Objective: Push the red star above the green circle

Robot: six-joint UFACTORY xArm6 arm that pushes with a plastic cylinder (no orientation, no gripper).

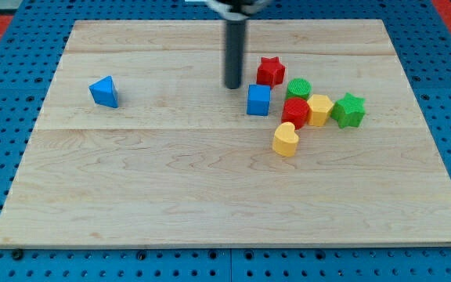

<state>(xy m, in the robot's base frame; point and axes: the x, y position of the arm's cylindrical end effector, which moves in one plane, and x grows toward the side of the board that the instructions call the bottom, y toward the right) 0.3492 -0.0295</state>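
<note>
While my tip (232, 85) sits left of red star (270, 71), blue cube (258, 100) below; end effector: plain rod, no jaws.

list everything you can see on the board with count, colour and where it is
blue triangle: 1, blue, alone at the view's left
red star: 1, red, top of the cluster at the view's right
green circle: 1, green, just right of and below the red star
blue cube: 1, blue, left edge of the cluster, below the red star
red block: 1, red, middle of the cluster, shape unclear
yellow block: 1, yellow, right of the red block
green star: 1, green, far right of the cluster
yellow heart: 1, yellow, bottom of the cluster
wooden board: 1, light wood, under everything
my tip: 1, dark rod end, just left of the red star, above the blue cube
</note>
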